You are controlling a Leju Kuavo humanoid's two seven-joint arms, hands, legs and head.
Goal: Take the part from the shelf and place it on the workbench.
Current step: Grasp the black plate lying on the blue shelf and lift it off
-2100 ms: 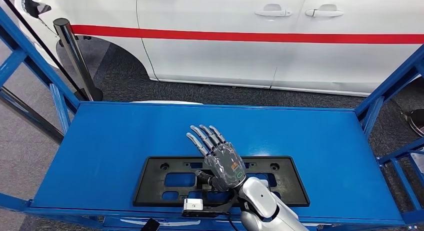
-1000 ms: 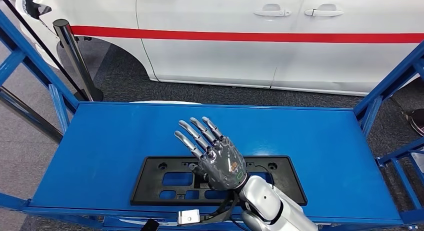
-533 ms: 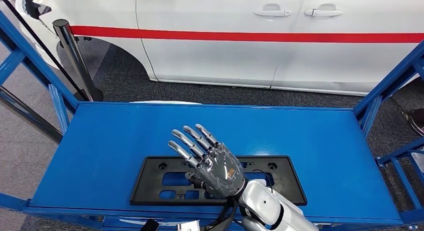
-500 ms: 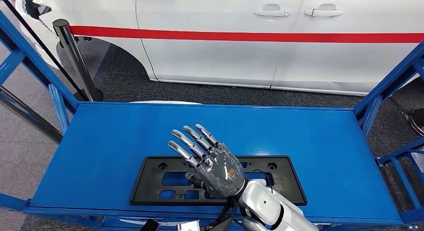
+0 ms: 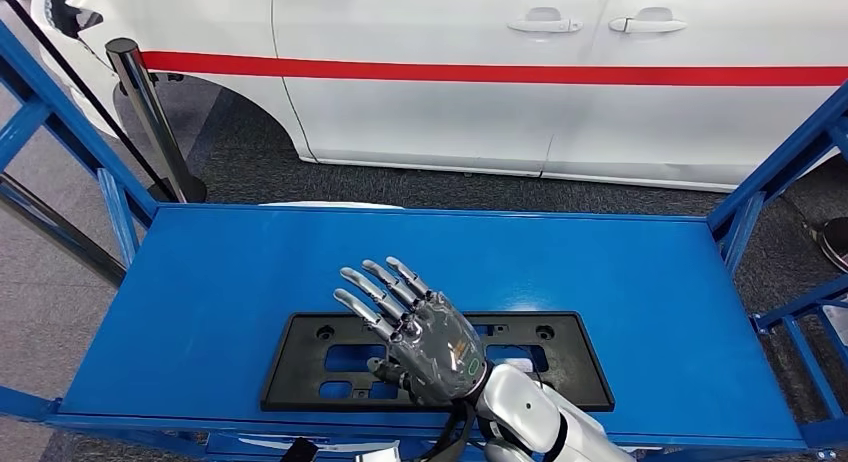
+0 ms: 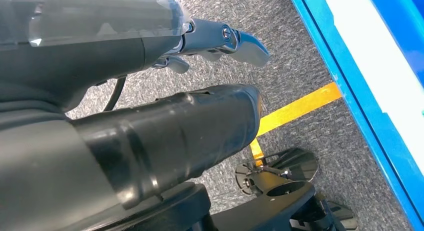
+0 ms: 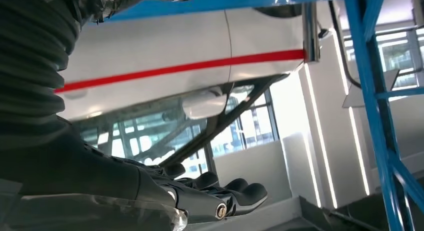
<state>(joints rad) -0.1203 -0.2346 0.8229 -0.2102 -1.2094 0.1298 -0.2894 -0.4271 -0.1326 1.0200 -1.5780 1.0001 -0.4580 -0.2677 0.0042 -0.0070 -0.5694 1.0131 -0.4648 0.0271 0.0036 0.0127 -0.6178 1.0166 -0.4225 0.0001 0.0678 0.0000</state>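
The part (image 5: 545,360), a flat black rectangular frame with cut-out windows and small round holes, lay flat near the front edge of the blue table (image 5: 640,282), its long axis running left to right along that edge. The right hand (image 5: 425,332) hovered over the part's middle, palm down, its fingers (image 5: 362,312) spread apart and gripping nothing. The left hand (image 6: 150,51) hung beside the table over grey carpet, its fingers holding nothing, though how far they were spread could not be told.

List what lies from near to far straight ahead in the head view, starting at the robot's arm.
Silver right arm → right hand over the black part → bare blue shelf surface → grey carpet floor → white car with a red stripe.
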